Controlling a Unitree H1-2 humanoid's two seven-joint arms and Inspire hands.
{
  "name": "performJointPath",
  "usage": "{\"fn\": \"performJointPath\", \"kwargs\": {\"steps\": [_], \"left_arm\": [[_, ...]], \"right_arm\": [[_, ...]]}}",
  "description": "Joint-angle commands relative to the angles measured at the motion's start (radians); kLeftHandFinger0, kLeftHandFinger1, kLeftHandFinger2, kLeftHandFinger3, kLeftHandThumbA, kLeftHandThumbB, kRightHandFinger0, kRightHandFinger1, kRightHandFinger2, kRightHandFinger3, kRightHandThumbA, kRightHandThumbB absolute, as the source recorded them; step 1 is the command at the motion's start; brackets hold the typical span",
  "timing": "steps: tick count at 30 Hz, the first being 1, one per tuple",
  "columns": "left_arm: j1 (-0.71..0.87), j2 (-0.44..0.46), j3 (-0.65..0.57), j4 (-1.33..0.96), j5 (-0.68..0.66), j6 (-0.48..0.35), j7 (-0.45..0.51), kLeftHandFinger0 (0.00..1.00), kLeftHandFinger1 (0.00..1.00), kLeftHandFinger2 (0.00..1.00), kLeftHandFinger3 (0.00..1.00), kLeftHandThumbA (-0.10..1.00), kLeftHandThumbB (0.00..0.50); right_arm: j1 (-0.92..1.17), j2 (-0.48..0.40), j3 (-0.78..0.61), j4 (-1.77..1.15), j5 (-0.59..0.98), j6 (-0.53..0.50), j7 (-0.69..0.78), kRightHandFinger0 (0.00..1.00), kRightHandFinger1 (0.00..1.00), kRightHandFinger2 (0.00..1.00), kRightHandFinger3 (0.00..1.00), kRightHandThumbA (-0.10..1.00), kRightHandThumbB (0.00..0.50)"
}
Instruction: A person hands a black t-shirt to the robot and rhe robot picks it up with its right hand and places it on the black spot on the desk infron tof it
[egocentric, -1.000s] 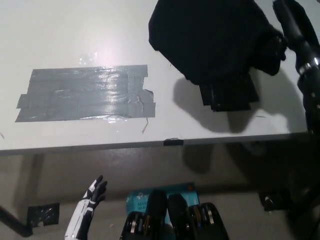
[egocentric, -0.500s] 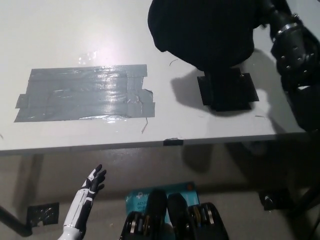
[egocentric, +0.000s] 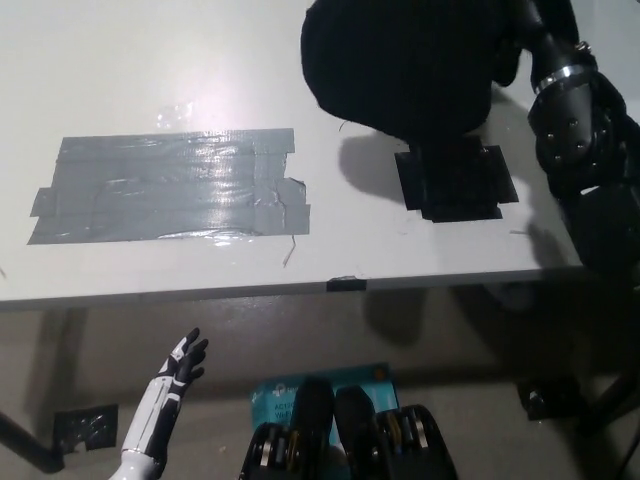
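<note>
The black t-shirt (egocentric: 405, 65) hangs bunched in the air at the far right of the white desk (egocentric: 150, 60), its lower edge just above the far side of the black spot (egocentric: 455, 180), a square of black tape near the desk's front edge; the shirt throws a shadow beside the square. The black right hand (egocentric: 512, 50) is buried in the cloth at its right side, so I cannot tell how its fingers lie, though the shirt plainly hangs from it. The white left hand (egocentric: 178, 372) rests low, below the desk's front edge, fingers spread and holding nothing.

To my eye the risk is in the drop; the bundle sits more over the far edge of the square than over its middle, so letting go here could land the shirt half off the mark, toward the back of the desk. Black on black makes the overlap hard to judge; loose folds could also catch on the fingers and be dragged off the spot as the arm pulls away. The large grey tape patch (egocentric: 170, 188) lies well apart to the left and should not interfere.
</note>
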Motion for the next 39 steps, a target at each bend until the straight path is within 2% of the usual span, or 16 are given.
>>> {"fn": "performJointPath", "kwargs": {"steps": [1, 2, 3, 6, 12, 14, 19, 20, 21, 24, 27, 29, 31, 34, 37, 39], "left_arm": [[0.002, 0.015, 0.013, -0.036, -0.017, 0.002, -0.011, 1.00, 1.00, 1.00, 1.00, 1.00, 0.421], [0.003, 0.016, 0.012, -0.036, -0.015, 0.000, -0.011, 1.00, 1.00, 1.00, 1.00, 1.00, 0.419], [0.001, 0.018, 0.010, -0.029, -0.013, -0.010, -0.012, 1.00, 1.00, 1.00, 1.00, 1.00, 0.430], [0.002, 0.017, 0.011, -0.034, -0.015, 0.001, -0.011, 1.00, 1.00, 1.00, 1.00, 1.00, 0.429], [0.000, 0.022, 0.013, -0.028, -0.009, -0.013, -0.008, 1.00, 1.00, 1.00, 1.00, 1.00, 0.417], [-0.003, 0.023, 0.013, -0.033, -0.013, -0.004, -0.010, 1.00, 1.00, 1.00, 1.00, 1.00, 0.426], [0.001, 0.017, 0.016, -0.037, -0.022, 0.005, -0.009, 1.00, 1.00, 1.00, 1.00, 1.00, 0.452], [0.001, 0.015, 0.018, -0.038, -0.027, 0.008, -0.010, 1.00, 1.00, 1.00, 1.00, 1.00, 0.447], [0.001, 0.016, 0.018, -0.041, -0.030, 0.011, -0.010, 1.00, 1.00, 1.00, 1.00, 1.00, 0.444], [-0.001, 0.015, 0.018, -0.048, -0.020, 0.019, -0.005, 1.00, 1.00, 1.00, 1.00, 1.00, 0.431], [-0.004, 0.014, 0.016, -0.046, -0.011, 0.011, 0.000, 1.00, 1.00, 1.00, 1.00, 1.00, 0.424], [-0.008, 0.017, 0.018, -0.032, -0.008, 0.000, 0.003, 1.00, 1.00, 1.00, 1.00, 1.00, 0.437], [-0.005, 0.016, 0.018, -0.035, -0.012, 0.003, 0.001, 1.00, 1.00, 1.00, 1.00, 1.00, 0.443], [-0.007, 0.014, 0.015, -0.034, -0.009, -0.001, 0.001, 1.00, 1.00, 1.00, 1.00, 1.00, 0.447], [-0.016, 0.012, 0.015, -0.037, -0.005, 0.010, 0.004, 1.00, 1.00, 1.00, 1.00, 1.00, 0.438], [-0.021, 0.011, 0.016, -0.038, -0.008, 0.013, 0.003, 1.00, 1.00, 1.00, 1.00, 1.00, 0.440]], "right_arm": [[-0.099, -0.025, -0.035, -0.106, -0.014, -0.101, -0.102, 0.10, 0.62, 0.89, 1.00, -0.10, 0.152], [-0.100, -0.026, -0.036, -0.108, -0.017, -0.103, -0.106, 0.10, 0.62, 0.89, 1.00, -0.10, 0.154], [-0.115, -0.035, -0.047, -0.140, -0.015, -0.088, -0.097, 0.08, 0.53, 0.87, 1.00, -0.10, 0.146], [-0.130, -0.043, -0.062, -0.176, -0.010, -0.051, -0.078, 0.07, 0.55, 0.90, 1.00, -0.10, 0.129], [-0.175, -0.080, -0.084, -0.144, -0.012, -0.067, -0.081, 0.02, 0.54, 0.86, 1.00, -0.10, 0.156], [-0.179, -0.080, -0.084, -0.111, -0.013, -0.080, -0.097, 0.03, 0.55, 0.87, 1.00, -0.10, 0.168], [-0.173, -0.076, -0.075, -0.035, -0.006, -0.112, -0.117, 0.01, 0.50, 0.84, 0.99, -0.10, 0.184], [-0.160, -0.068, -0.064, -0.009, -0.020, -0.110, -0.131, 0.01, 0.47, 0.83, 0.94, -0.10, 0.210], [-0.154, -0.061, -0.056, 0.016, -0.028, -0.113, -0.144, 0.00, 0.45, 0.84, 0.92, -0.10, 0.204], [-0.130, -0.043, -0.030, 0.074, -0.044, -0.128, -0.172, 0.00, 0.49, 0.86, 0.99, -0.10, 0.212], [-0.114, -0.026, 0.010, 0.174, -0.077, -0.152, -0.218, 0.00, 0.48, 0.89, 0.98, -0.10, 0.172], [-0.109, -0.008, 0.026, 0.239, -0.074, -0.154, -0.235, 0.10, 0.59, 0.99, 1.00, -0.10, 0.183], [-0.101, 0.015, 0.027, 0.308, -0.049, -0.170, -0.244, 0.10, 0.56, 0.91, 0.97, -0.10, 0.196], [-0.102, 0.033, 0.049, 0.403, -0.057, -0.179, -0.269, 0.07, 0.53, 0.90, 0.98, -0.10, 0.163], [-0.086, 0.048, 0.088, 0.458, -0.053, -0.157, -0.189, 0.05, 0.52, 0.92, 1.00, -0.10, 0.149], [-0.073, 0.050, 0.122, 0.471, -0.063, -0.149, -0.156, 0.04, 0.48, 0.85, 0.97, -0.10, 0.162]]}}
